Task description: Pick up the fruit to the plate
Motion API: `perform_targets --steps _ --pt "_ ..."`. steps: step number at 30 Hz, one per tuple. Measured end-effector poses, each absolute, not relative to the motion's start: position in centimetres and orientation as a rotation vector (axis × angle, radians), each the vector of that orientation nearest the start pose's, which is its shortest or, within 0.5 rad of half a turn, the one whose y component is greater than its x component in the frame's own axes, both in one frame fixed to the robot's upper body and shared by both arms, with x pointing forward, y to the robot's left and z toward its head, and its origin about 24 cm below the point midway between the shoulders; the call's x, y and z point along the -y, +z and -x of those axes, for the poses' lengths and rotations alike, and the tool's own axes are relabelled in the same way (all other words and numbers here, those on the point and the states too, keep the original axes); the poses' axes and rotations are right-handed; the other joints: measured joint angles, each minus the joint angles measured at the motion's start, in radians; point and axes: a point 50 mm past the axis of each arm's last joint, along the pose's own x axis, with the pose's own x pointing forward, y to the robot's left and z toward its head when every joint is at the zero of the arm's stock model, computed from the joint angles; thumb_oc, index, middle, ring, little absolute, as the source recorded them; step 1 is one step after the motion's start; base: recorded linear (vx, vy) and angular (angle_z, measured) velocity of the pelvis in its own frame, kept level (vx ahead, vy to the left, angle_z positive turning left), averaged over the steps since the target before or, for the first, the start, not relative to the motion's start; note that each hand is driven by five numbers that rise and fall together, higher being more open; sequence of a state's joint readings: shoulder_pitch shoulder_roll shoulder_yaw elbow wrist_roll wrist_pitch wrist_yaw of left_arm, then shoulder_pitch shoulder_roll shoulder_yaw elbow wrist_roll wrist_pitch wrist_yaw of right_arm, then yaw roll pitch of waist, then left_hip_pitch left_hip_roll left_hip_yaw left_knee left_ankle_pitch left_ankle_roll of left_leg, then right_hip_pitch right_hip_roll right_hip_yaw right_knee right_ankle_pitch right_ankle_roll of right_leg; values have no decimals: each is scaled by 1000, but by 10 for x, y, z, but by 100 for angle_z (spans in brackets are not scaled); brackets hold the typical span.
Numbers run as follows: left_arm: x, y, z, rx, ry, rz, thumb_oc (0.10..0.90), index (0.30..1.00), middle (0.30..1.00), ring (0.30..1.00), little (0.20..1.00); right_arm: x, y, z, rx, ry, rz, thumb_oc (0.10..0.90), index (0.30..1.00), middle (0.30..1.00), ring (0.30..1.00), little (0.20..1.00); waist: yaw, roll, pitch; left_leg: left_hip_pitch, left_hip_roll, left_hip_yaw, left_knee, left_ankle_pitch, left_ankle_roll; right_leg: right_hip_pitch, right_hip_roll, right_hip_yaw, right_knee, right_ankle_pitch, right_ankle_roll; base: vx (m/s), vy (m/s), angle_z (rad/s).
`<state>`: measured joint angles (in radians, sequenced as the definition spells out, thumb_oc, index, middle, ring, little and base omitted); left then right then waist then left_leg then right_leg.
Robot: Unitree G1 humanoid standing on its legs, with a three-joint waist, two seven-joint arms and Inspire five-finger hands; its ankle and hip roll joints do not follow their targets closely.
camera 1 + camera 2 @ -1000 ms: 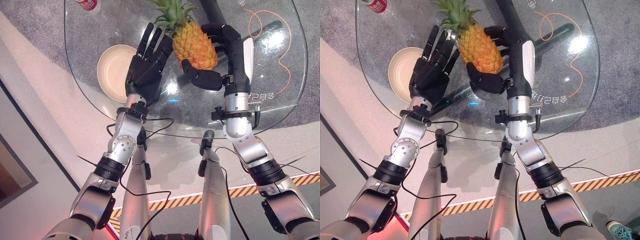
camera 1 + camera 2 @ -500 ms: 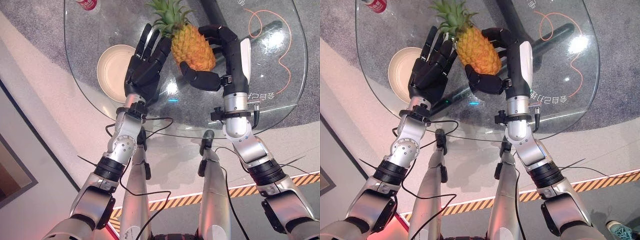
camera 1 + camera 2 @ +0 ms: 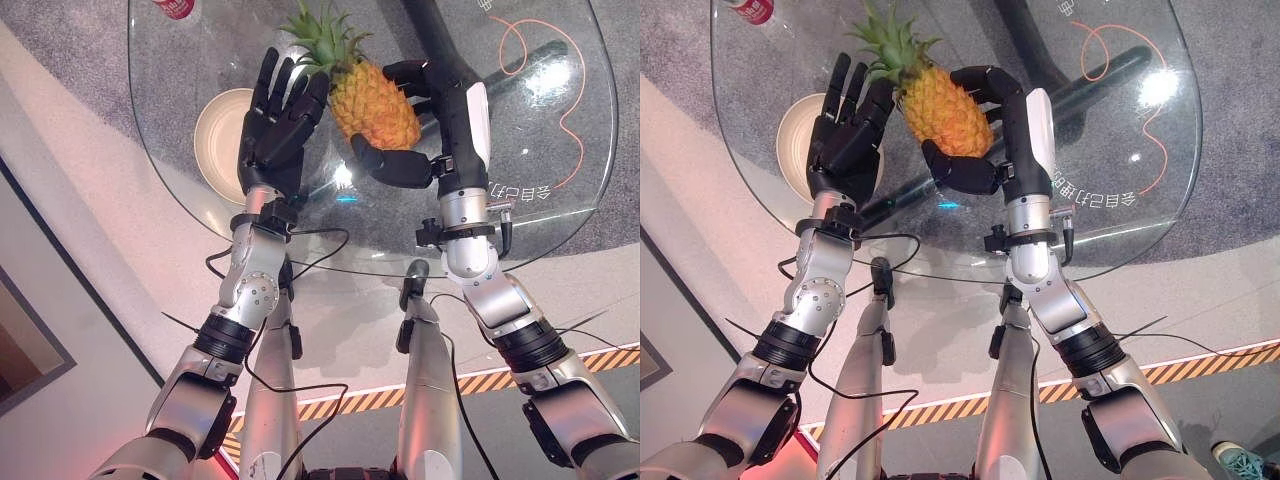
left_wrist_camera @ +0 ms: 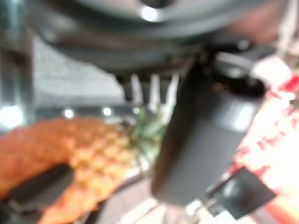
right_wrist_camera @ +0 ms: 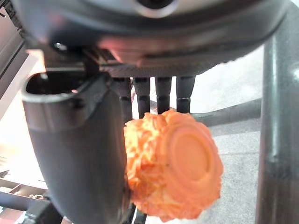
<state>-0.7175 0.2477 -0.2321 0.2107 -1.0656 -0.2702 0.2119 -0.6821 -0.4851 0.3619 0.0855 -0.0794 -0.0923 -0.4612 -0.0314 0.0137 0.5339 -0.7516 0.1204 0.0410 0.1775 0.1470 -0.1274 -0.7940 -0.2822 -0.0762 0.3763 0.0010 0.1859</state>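
The pineapple [image 3: 376,102] is orange-yellow with a green crown [image 3: 314,36] that points toward the far left. My right hand [image 3: 452,120] is shut on it, thumb under its near side and fingers curled over its far side. In the right wrist view the fruit's round base [image 5: 183,164] shows beside the thumb [image 5: 77,158]. My left hand [image 3: 274,122] is open with straight fingers, just left of the crown and over the plate's right edge. The cream plate [image 3: 218,120] lies on the glass table [image 3: 560,205] at the left, partly hidden by that hand.
A red can [image 3: 175,8] stands at the table's far left edge. Under the glass run the table's dark base bars [image 3: 1110,70] and an orange line is printed on the glass. The table's right half is empty.
My right hand has carried the pineapple to the left, toward the plate. The left hand has shifted left and farther out, now overlapping the plate's edge.
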Motion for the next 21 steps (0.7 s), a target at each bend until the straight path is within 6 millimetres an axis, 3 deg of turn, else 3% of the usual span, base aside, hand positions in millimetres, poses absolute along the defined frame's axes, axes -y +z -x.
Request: perform_targets --steps 21 --pt "-118 210 -349 434 -198 792 800 900 900 900 900 125 219 -329 737 -17 525 100 300 300 300 200 0 0 0 0 0 0 -1 1 0 0 0 0 0 0 0 0 0 0"
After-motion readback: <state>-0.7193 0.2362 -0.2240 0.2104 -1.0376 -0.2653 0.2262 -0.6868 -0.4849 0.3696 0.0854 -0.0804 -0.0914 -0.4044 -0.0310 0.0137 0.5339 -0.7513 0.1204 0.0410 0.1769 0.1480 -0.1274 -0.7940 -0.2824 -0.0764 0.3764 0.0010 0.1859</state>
